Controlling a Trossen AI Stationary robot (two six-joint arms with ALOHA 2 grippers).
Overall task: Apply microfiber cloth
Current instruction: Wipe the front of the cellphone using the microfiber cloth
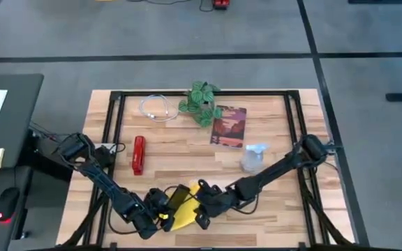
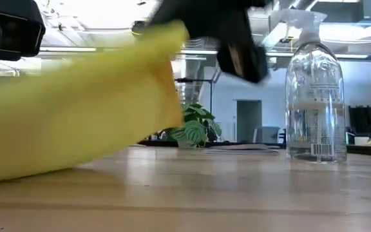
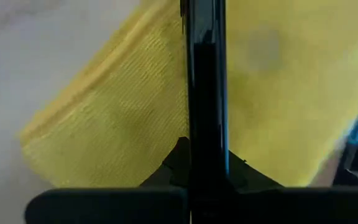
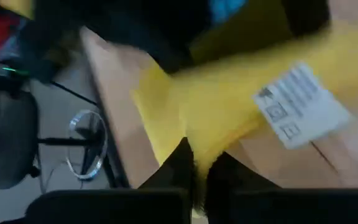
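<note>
High view. Both arms meet at the near edge of the wooden table. The left gripper grasps a black smartphone, and the right gripper sits just beside it, at the microfiber cloth. The yellow cloth lies bunched between and under the two grippers. Relative to the cloth, a red object lies farther back on the left arm's side, a clear spray bottle farther back on the right arm's side, and a dark red book, a potted plant and a coiled white cable lie near the far edge.

Low view. The cloth is draped down to the tabletop, its upper edge raised at a dark gripper; the spray bottle stands upright well apart from it.

Left wrist view. The smartphone is clamped edge-on between the fingers, with the cloth directly behind it.

Right wrist view. The fingers pinch a fold of the cloth, whose white label is showing.
</note>
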